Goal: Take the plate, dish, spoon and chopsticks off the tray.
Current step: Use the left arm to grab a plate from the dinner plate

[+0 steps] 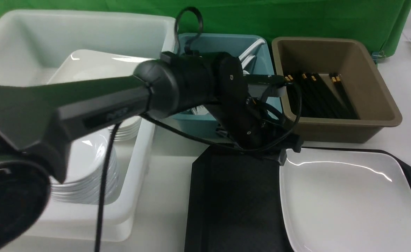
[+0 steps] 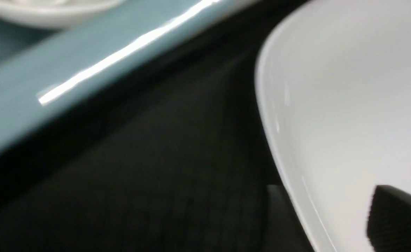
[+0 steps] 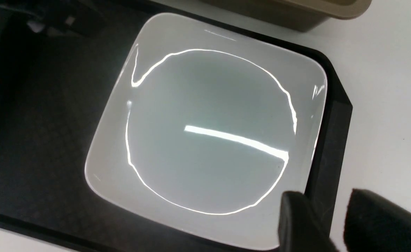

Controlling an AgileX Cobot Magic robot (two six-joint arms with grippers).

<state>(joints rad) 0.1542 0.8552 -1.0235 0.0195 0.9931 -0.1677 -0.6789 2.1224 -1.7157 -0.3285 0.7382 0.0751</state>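
- The plate [image 1: 345, 199] lies flat on the right half of the tray [image 1: 233, 203], bare and glossy. Its far left corner is right at the left gripper [image 1: 290, 153].
- The left wrist view shows that gripper parted and astride the plate's rim. One finger [image 2: 397, 224] is over the white surface and the other [image 2: 275, 210] is outside the rim, over the tray. The picture is too blurred to tell whether either finger touches the plate. The rim is not clamped.
- The right gripper [image 3: 334, 224] hangs above the plate's opposite corner with its jaws apart and nothing between them. One finger [image 3: 296, 220] is over the plate's edge and the tray rim, and the other [image 3: 376, 224] is over the white table [image 3: 383, 105].
- The left half of the tray is bare black texture.
- Beyond the tray, the left arm [image 1: 86, 101] reaches across in front of a teal tub [image 1: 219, 36]. Beside it stands a brown tub [image 1: 383, 105] with black chopsticks [image 1: 317, 94] lying inside, gold bands toward the back.
- On the left, a large white tub [image 1: 135, 168] holds stacked white dishes [image 1: 86, 175] and larger plates behind them.
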